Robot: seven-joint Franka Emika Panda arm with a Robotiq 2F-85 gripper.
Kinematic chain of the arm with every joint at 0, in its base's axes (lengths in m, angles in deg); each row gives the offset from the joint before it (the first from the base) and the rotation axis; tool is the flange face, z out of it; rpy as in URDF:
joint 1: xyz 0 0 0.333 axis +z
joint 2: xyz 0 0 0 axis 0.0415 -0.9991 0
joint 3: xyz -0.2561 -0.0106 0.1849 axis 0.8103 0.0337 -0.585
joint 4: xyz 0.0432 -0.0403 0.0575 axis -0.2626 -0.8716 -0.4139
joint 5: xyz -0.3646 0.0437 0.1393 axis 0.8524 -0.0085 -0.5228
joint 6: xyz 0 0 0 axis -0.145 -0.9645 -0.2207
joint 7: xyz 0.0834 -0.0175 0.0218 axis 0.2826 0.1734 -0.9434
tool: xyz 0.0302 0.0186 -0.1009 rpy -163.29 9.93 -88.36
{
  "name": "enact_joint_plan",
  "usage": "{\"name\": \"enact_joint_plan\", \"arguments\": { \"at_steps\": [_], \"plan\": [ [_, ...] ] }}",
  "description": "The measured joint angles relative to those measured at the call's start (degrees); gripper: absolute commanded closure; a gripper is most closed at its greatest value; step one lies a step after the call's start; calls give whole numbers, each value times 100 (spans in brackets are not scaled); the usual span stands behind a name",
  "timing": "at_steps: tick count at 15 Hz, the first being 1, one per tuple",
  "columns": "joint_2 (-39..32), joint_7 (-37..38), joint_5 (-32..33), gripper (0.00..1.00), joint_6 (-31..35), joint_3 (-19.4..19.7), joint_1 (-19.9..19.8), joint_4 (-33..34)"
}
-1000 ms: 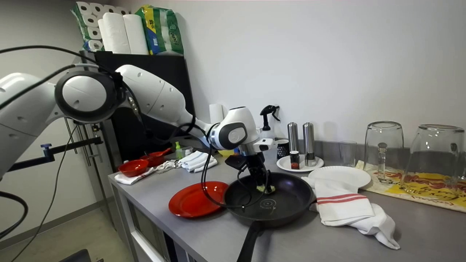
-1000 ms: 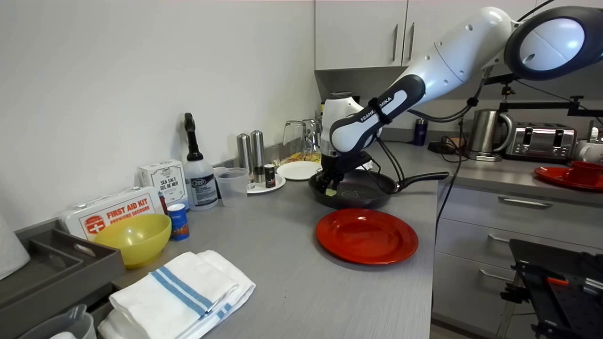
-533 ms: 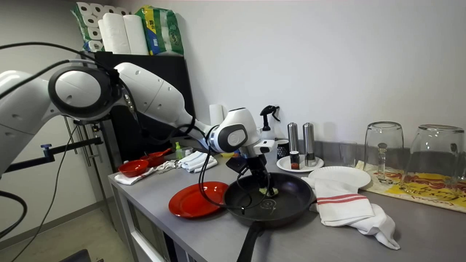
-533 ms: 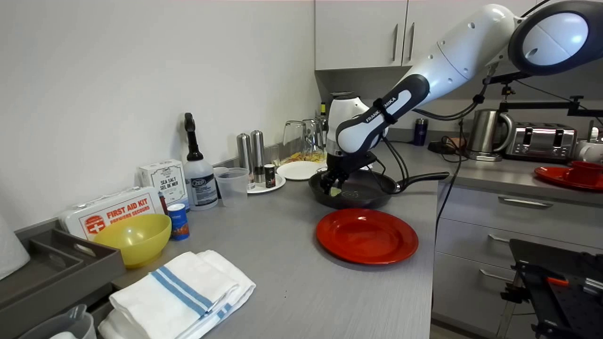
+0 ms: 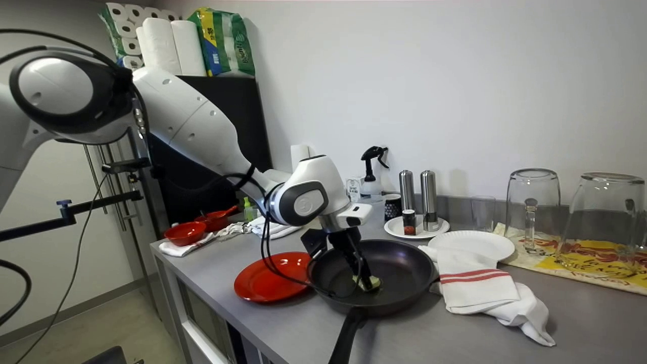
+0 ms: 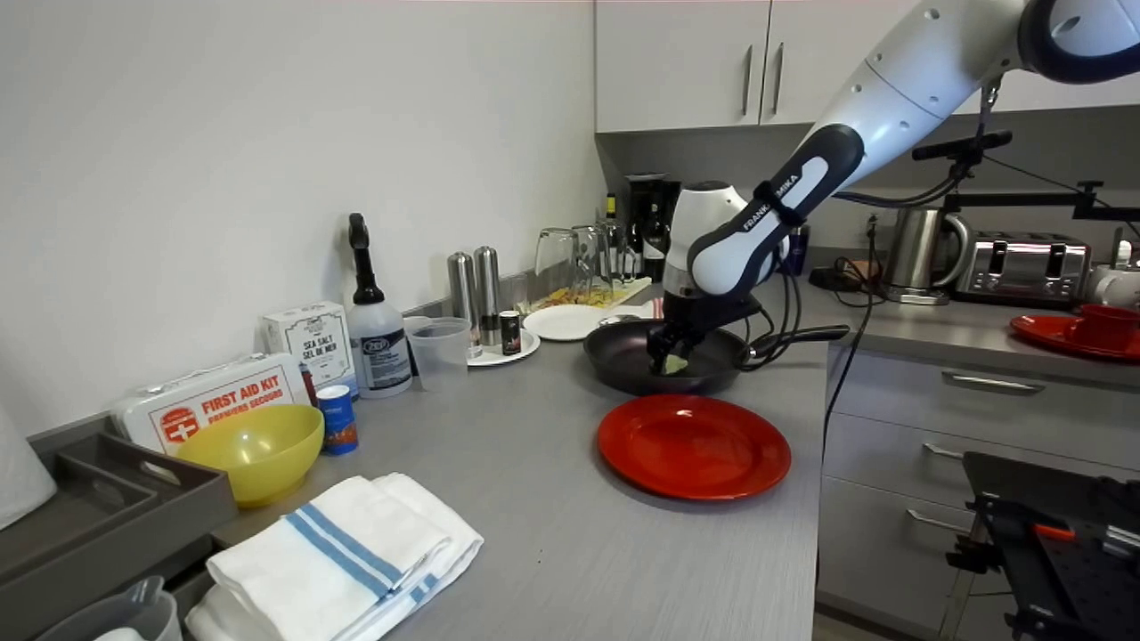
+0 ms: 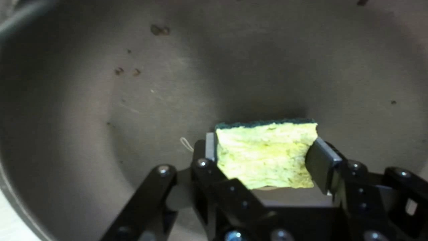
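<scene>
In the wrist view, left to right, the round black frying pan (image 7: 83, 100) contains the pale yellow, porous, rectangular sponge (image 7: 267, 160), its dark green scouring layer (image 7: 265, 124) facing the view's top edge and its long axis running near-level across, with the black two-finger gripper (image 7: 265, 150) clamping both ends.

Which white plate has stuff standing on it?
The white plate nearer the spray bottle: two tall silver grinders and a small dark shaker stand there. The other white plate, by the red-striped towel, has nothing standing on it.
</scene>
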Motion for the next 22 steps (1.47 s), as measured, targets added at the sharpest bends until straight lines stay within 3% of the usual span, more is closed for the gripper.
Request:
{"name": "enact_joint_plan", "arguments": {
  "at_steps": [5, 11, 22],
  "plan": [
    [367, 18, 4, 61, 129, 182, -2, -626],
    [406, 203, 19, 61, 202, 352, 18, -747],
    [-347, 1327, -9, 61, 459, 702, 160, 189]
  ]
}}
